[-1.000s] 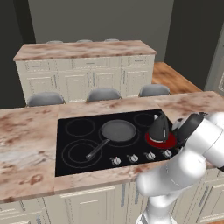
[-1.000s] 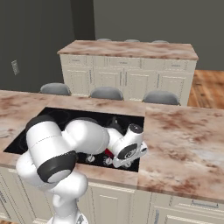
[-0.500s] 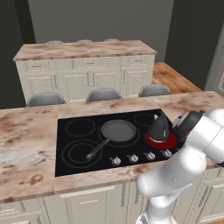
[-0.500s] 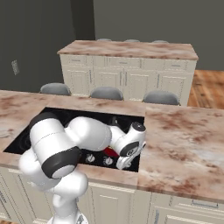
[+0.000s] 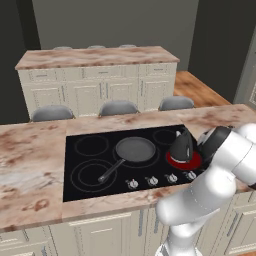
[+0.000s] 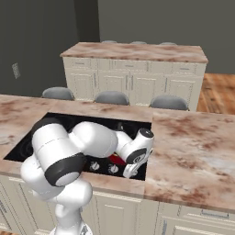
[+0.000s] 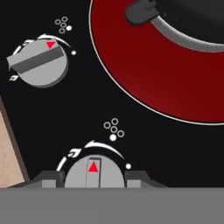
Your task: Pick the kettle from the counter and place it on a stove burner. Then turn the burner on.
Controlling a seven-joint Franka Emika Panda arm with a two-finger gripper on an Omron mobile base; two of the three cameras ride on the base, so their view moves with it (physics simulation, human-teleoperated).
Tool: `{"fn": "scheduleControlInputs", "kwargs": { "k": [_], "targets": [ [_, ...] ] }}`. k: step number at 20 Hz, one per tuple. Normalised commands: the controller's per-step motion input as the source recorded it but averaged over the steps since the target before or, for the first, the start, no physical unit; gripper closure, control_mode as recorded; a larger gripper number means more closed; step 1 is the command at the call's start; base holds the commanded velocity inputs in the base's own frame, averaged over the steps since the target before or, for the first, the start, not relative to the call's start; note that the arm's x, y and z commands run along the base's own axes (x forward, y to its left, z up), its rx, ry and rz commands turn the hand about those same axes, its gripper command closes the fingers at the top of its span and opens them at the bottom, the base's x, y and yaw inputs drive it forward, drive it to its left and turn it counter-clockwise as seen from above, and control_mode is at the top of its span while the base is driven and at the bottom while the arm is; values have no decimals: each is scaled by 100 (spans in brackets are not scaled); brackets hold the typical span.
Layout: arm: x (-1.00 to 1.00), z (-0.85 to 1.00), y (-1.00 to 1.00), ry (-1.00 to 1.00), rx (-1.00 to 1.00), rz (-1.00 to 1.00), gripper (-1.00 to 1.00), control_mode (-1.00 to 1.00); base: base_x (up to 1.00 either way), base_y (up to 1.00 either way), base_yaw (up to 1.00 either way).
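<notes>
- The hand (image 7: pixel 93 178) sat low over the front edge of the black cooktop (image 5: pixel 90 170), its two dark fingertips standing either side of a grey knob (image 7: pixel 93 171) (fingers closed around it, as far as the hand view showed).
- That knob's red marker pointed straight away from the hand; a second knob (image 7: pixel 38 62) lay off to one side, its bar skewed.
- Just beyond the gripped knob, the stove burner (image 7: pixel 144 74) glowed red, so I judged the burner was already on.
- The kettle (image 5: pixel 181 146) stood upright on that glowing burner (image 5: pixel 184 160), directly ahead of the hand.
- Farther left lay a frying pan (image 5: pixel 131 152); the marbled worktop (image 5: pixel 30 165) ran around the cooktop.
</notes>
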Motion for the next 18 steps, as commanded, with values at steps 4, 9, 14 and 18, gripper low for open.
{"fn": "scheduleControlInputs", "kwargs": {
  "k": [4,9,14,18],
  "targets": [
    [-16,16,0,-6,0,0,100,-100,0,0,0],
    [-28,52,0,-19,0,0,100,-100,0,0,0],
    [-20,56,0,-19,0,0,100,-100,0,0,0],
    [-10,64,0,-18,0,0,100,-100,0,0,0]
  ]
}}
